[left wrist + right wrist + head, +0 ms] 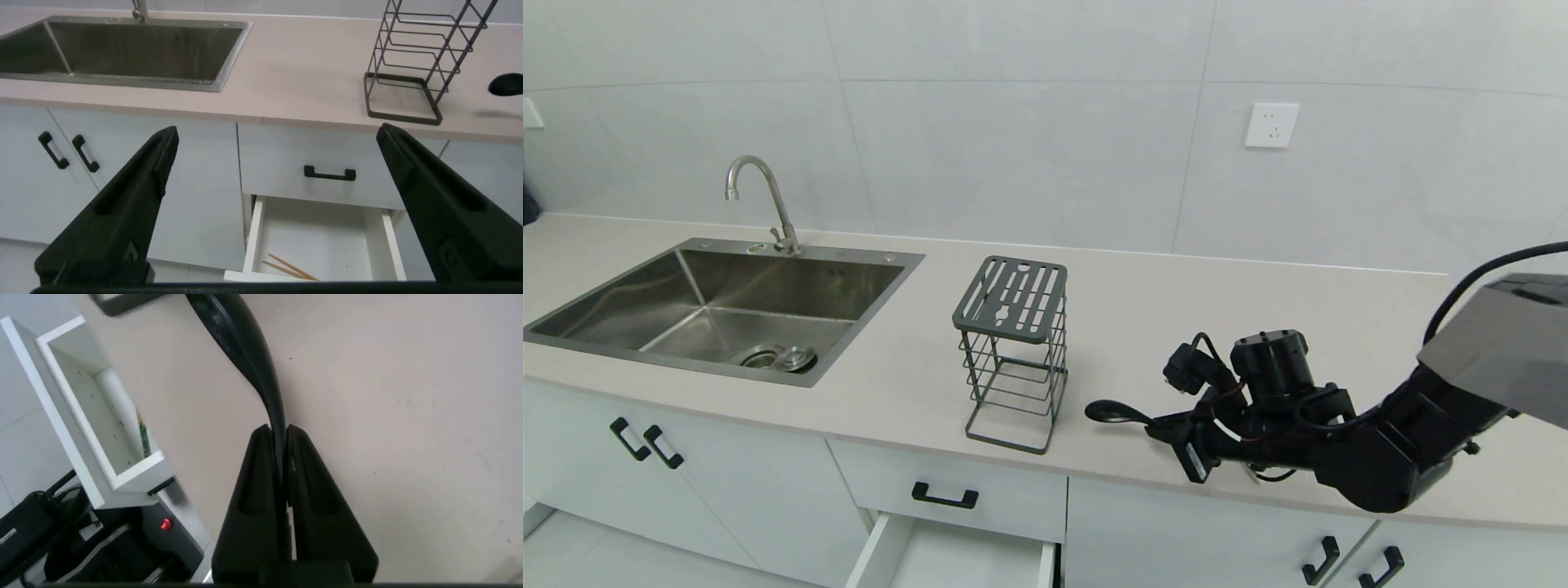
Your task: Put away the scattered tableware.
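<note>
Spoon (1121, 414), black, is clamped by its handle close to the bowl in the closed right gripper (1168, 429), low over the tabletop (1258, 327) with the bowl leading. That grip probably leaves the bowl free to go first into a slot or the drawer. Just beyond the bowl stands the wire rack (1013, 359), the nearest obstacle to a sideways sweep. Below and past the rack, the drawer (327, 245) sits pulled out with chopsticks (286, 267) inside. The left gripper (276, 139) hovers before it, jaws wide apart and empty. Farthest off lies the sink (711, 302).
</note>
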Controlling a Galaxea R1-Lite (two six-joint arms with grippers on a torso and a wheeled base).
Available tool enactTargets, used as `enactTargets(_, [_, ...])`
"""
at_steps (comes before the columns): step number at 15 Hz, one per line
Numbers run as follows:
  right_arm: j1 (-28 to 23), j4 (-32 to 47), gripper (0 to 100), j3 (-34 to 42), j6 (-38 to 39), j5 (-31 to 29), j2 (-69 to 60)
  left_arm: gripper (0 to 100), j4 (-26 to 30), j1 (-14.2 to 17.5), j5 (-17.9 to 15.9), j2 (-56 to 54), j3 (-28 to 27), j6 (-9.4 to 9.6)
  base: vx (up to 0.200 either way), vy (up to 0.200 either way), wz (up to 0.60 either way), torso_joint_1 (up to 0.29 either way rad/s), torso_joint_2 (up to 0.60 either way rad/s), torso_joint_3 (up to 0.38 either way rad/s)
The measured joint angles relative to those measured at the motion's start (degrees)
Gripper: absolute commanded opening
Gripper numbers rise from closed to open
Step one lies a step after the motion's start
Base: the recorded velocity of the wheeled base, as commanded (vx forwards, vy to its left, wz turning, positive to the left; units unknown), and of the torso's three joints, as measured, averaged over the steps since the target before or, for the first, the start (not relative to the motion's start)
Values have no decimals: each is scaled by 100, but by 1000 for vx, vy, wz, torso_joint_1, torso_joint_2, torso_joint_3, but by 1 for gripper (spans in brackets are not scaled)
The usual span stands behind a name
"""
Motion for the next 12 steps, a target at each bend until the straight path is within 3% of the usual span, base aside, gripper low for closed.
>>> enactTargets(6, [708, -23, 0, 929, 44, -9, -1153, 100, 2, 0, -2, 0, 0, -2, 0, 0, 0, 0, 0, 0])
enactTargets(12, [1417, -146, 0, 1228, 301, -132, -1618, 100, 0, 0, -2, 0, 0, -2, 0, 0, 0, 0, 0, 0])
